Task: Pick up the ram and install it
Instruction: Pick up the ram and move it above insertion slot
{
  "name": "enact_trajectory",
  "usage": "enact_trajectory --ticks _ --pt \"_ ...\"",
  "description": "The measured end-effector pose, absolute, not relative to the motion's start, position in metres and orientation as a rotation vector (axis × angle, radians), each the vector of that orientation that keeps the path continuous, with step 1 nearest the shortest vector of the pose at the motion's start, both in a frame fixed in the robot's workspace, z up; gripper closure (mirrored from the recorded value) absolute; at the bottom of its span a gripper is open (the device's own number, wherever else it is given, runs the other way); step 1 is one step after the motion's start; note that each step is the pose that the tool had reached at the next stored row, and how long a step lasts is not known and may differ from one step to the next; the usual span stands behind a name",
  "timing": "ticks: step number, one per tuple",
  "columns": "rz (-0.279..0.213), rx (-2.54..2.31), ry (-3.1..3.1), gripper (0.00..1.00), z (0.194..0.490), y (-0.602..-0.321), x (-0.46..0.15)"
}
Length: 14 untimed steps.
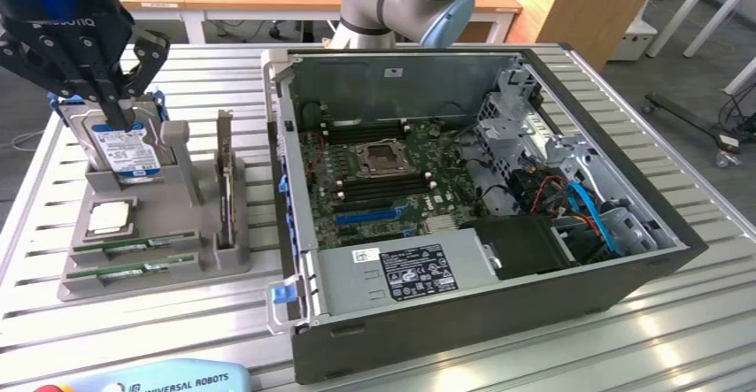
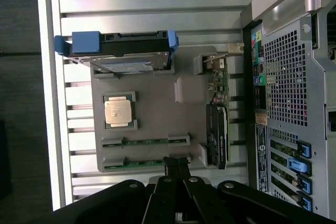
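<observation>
A slatted aluminium table (image 1: 661, 339) carries the work, with wooden desks behind it. In the exterior view, an open black computer case (image 1: 473, 321) lies on its side on the table. It holds a green motherboard (image 1: 390, 166) with a bare processor socket and, at the near end, a grey power supply (image 1: 402, 272). The wrist view instead gives the case's perforated rear panel (image 2: 286, 87). At the exterior view's left, a grey moulded holder (image 1: 177, 224) keeps a silver hard drive (image 1: 124, 149) with a blue-white label upright. It also holds a square silver processor chip (image 1: 109, 218) flat in a pocket, a dark expansion card (image 1: 225, 180) on edge, and two long thin green ram sticks (image 1: 130, 249), each on edge in its own narrow slot. The black gripper (image 1: 122, 113) is clenched on nothing, hanging above the holder; in the wrist view its fingertips (image 2: 172, 166) overlap the outermost ram slot
</observation>
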<state>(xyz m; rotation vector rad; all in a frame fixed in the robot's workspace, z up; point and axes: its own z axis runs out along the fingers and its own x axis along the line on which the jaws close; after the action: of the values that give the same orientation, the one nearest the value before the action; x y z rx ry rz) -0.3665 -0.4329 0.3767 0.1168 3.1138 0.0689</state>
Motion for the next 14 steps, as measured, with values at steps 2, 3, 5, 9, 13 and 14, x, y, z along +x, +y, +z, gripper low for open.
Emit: enact_trajectory --ticks 2,3,5,9,13,14 --pt "0.069 0.117 3.114 0.9 0.3767 -0.4329 -0.3665" --pt "0.069 0.117 3.114 0.9 0.3767 -0.4329 -0.3665" --pt "0.068 0.115 3.114 0.9 0.3767 -0.4329 -0.3665" --pt "0.067 0.104 3.114 0.9 0.3767 -0.4329 -0.3665" --pt "0.066 0.081 3.115 0.9 0.3767 -0.4329 -0.3665" --pt "0.066 0.073 3.116 0.9 0.3767 -0.4328 -0.3666"
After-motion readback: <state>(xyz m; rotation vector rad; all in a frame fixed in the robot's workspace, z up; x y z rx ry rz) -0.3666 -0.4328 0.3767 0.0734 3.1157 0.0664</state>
